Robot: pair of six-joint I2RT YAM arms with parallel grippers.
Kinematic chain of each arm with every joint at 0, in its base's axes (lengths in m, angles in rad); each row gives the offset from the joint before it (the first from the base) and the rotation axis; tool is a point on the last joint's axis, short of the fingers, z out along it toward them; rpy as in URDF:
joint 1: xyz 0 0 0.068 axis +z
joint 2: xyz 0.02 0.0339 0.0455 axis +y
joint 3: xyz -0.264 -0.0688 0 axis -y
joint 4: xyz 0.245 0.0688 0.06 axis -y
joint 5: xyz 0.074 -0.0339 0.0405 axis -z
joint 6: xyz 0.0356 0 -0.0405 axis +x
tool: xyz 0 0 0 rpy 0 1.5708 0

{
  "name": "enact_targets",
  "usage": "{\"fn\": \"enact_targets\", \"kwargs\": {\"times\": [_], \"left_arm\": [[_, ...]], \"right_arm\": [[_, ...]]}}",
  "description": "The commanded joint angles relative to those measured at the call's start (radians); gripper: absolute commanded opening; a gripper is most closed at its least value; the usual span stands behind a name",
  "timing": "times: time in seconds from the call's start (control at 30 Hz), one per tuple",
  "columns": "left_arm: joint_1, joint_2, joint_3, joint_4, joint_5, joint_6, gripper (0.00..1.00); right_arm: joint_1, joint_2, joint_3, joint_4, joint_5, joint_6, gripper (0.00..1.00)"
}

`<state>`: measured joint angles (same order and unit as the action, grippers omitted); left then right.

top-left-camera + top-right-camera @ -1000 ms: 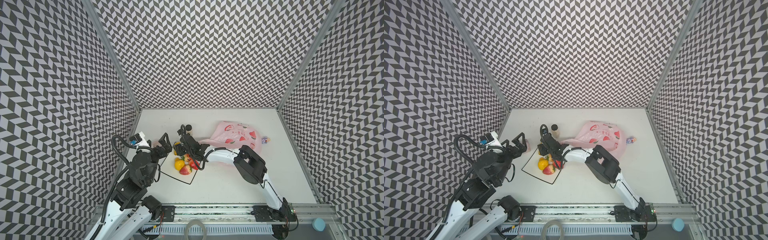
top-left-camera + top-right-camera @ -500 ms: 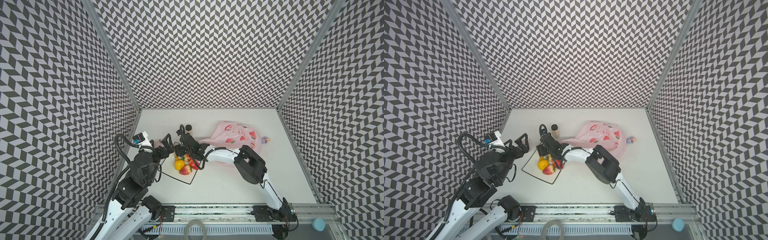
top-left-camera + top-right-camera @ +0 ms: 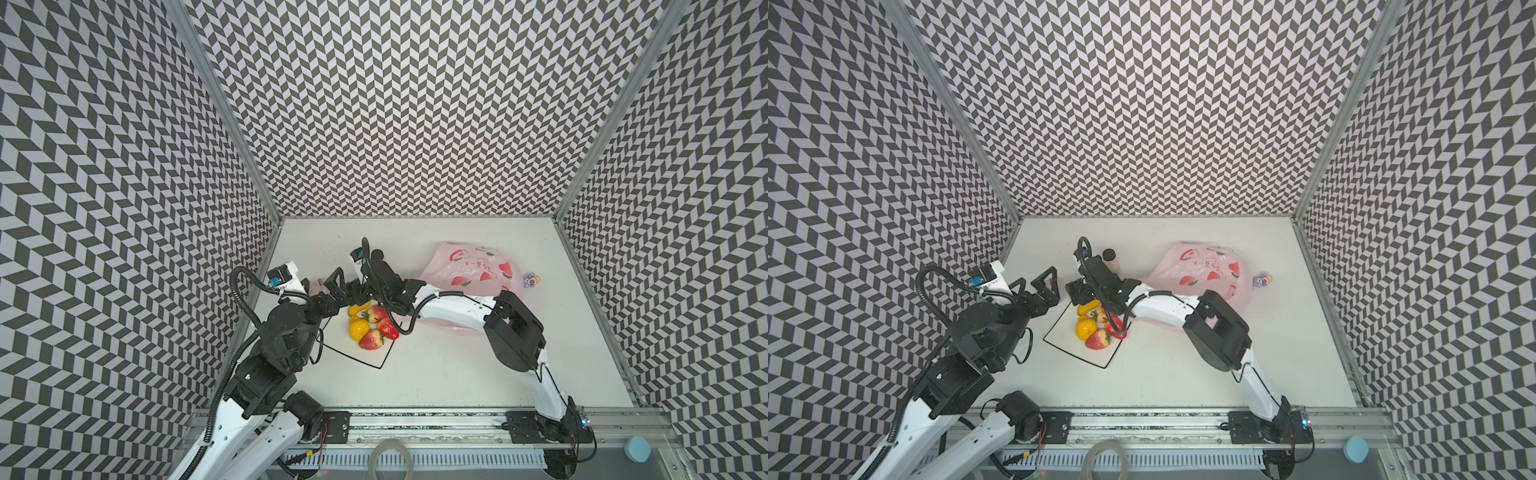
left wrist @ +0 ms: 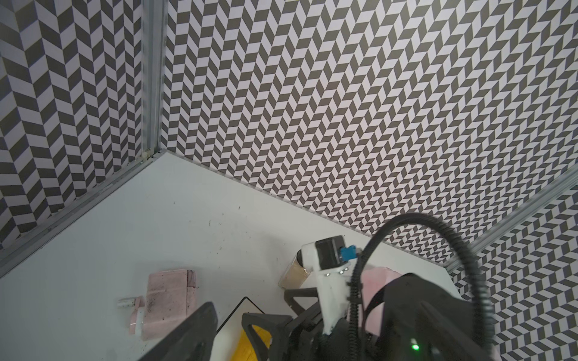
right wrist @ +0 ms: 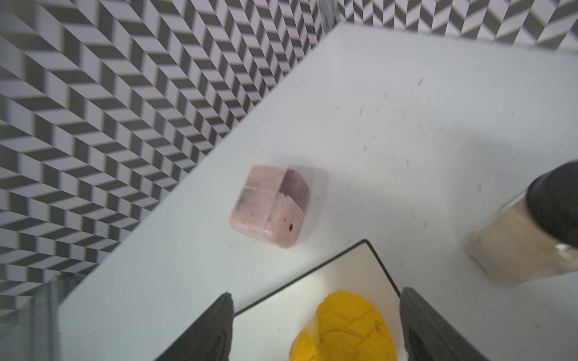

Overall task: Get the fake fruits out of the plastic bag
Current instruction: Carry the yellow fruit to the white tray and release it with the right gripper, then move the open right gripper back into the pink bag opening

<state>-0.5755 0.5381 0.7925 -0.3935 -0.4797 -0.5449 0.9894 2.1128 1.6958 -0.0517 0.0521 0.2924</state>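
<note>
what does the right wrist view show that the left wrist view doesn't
Only right wrist: the small hole in the pink block, and the right end effector open either side of the yellow fake fruit. Only left wrist: the right arm's wrist camera, a patch of the plastic bag, and a small white cylinder beside the block. Both: the block, the jar, the plate's corner and the yellow fruit.

Robotics lab test cell: black-and-white chevron walls [image 3: 395,104] enclose a white worktop [image 3: 457,374] from 9 through 12 to 3 o'clock; left arm [image 3: 266,374] and right arm [image 3: 515,336] bolt onto an aluminium rail [image 3: 415,420] at 6 o'clock
</note>
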Motion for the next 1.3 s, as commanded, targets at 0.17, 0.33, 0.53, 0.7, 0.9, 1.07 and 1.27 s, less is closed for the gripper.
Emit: {"fn": "enact_targets", "kwargs": {"times": [0.17, 0.33, 0.53, 0.7, 0.9, 1.07, 1.27], "left_arm": [[0.003, -0.018, 0.010, 0.089, 0.092, 0.102, 0.98], [0.003, 0.043, -0.030, 0.167, 0.293, 0.194, 0.98], [0.002, 0.189, -0.024, 0.187, 0.589, 0.281, 0.97], [-0.003, 0.273, -0.047, 0.187, 0.728, 0.323, 0.97], [-0.006, 0.403, -0.095, 0.234, 0.692, 0.361, 1.00], [-0.004, 0.564, -0.102, 0.319, 0.703, 0.367, 0.97], [-0.003, 0.717, -0.082, 0.417, 0.817, 0.330, 0.68]], "right_arm": [[-0.038, -0.392, -0.138, -0.016, 0.032, -0.031, 0.78], [-0.080, -0.618, -0.313, -0.086, 0.104, 0.012, 0.75], [-0.153, -0.851, -0.494, -0.227, 0.174, 0.106, 0.72], [-0.189, -0.983, -0.606, -0.350, 0.189, 0.209, 0.69], [-0.190, -1.042, -0.784, -0.344, 0.089, 0.303, 0.63], [-0.191, -1.011, -0.932, -0.172, 0.012, 0.381, 0.59], [-0.220, -0.905, -1.017, 0.040, 0.051, 0.474, 0.49]]}}
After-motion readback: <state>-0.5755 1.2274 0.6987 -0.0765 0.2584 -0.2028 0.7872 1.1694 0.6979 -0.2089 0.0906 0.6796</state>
